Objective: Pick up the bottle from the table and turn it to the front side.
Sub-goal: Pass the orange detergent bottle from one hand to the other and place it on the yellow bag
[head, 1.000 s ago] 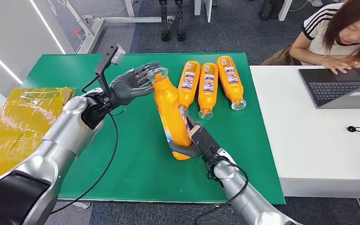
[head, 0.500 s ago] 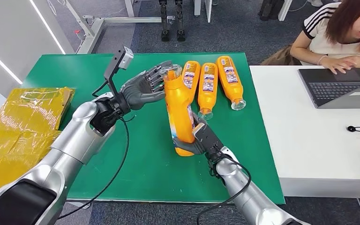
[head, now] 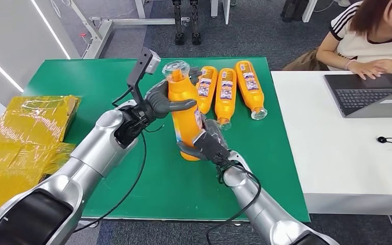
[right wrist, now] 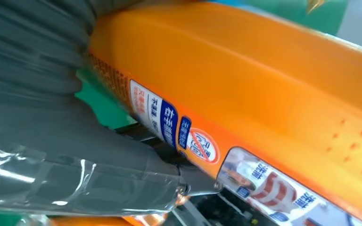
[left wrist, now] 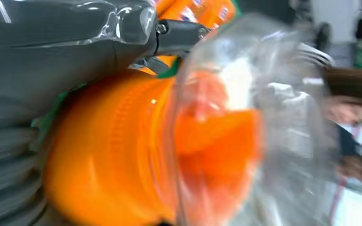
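A tall orange plastic bottle with a clear cap [head: 185,109] was held nearly upright in the air above the middle of the green worktop [head: 81,81], gripped by the humanoid's right hand alone. The left robot hand [head: 164,102] held its grey thumb and dark fingers open around the bottle's upper body just below the neck, while the right robot hand [head: 204,144] gripped the lower part close to the base. The base was clear of the worktop. The printed label [right wrist: 193,141] ran along the bottle's edge on the right robot hand's side, so the turn to the front appeared to be in progress rather than finished. The next move would likely rotate the bottle about its long axis. Three more orange bottles [head: 227,94] lay side by side toward the far edge.
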